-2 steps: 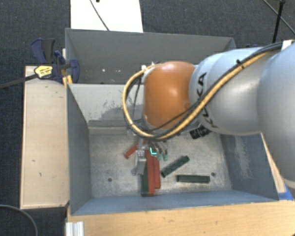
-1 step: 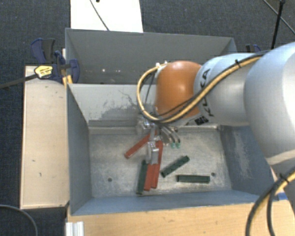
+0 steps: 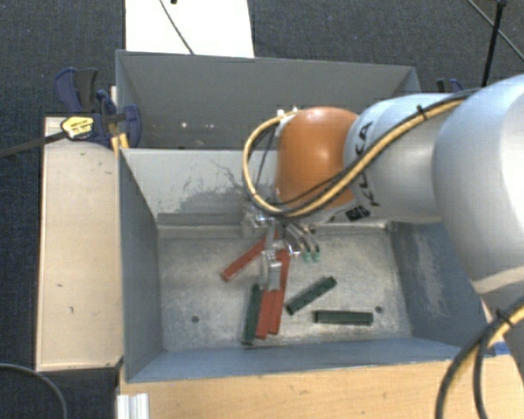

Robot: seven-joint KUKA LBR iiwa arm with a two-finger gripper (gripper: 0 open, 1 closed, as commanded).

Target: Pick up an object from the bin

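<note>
The hand (image 3: pixel 278 262) is seen low in the grey bin (image 3: pixel 141 260), over the end of a red stick (image 3: pixel 272 311) laid beside a dark green stick (image 3: pixel 252 314), with a slanted red stick (image 3: pixel 241 264), a slanted green stick (image 3: pixel 311 294) and a level green stick (image 3: pixel 342 318) nearby.

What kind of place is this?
Probably a robot test lab: a big white robot arm reaches into a grey metal bin of small red sticks and dark green sticks.

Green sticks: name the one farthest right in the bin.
The level green stick by the front wall; the slanted one and the front-to-back one lie further left.
</note>
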